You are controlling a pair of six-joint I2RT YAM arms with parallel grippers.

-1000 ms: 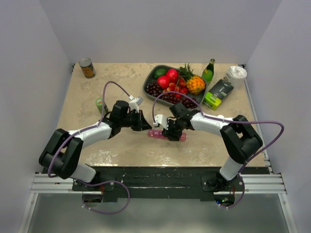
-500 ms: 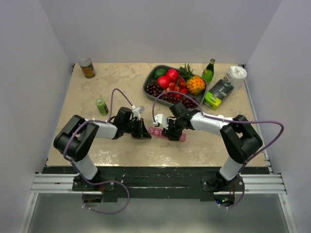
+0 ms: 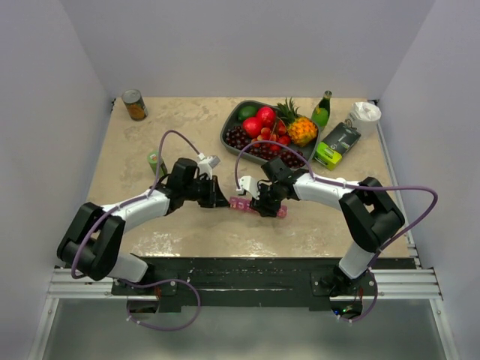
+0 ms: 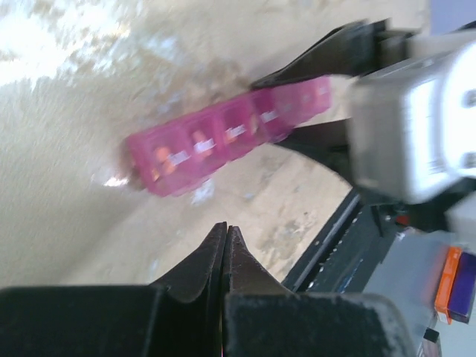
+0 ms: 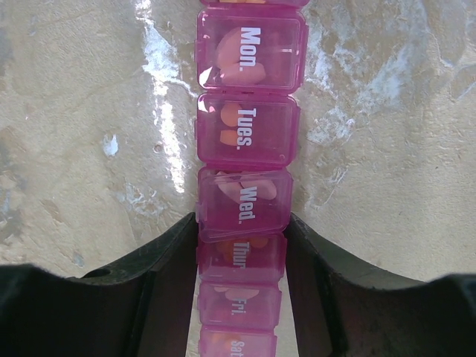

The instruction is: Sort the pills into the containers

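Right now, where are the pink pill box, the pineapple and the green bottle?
pink pill box (image 5: 248,130), right wrist view, on the Tues. lid.
pineapple (image 3: 302,132), top external view, on its yellow body.
green bottle (image 3: 321,114), top external view, on its body.

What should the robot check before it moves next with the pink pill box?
1. Right jaws pinch the pill box at its sides: ok.
2. Left jaws shut, apart from it: ok.
3. Mon., Tues., Wed. lids closed: ok.
4. Orange pills inside those: ok.
5. Other lids closed: cannot tell.
6. Box resting on table: cannot tell.
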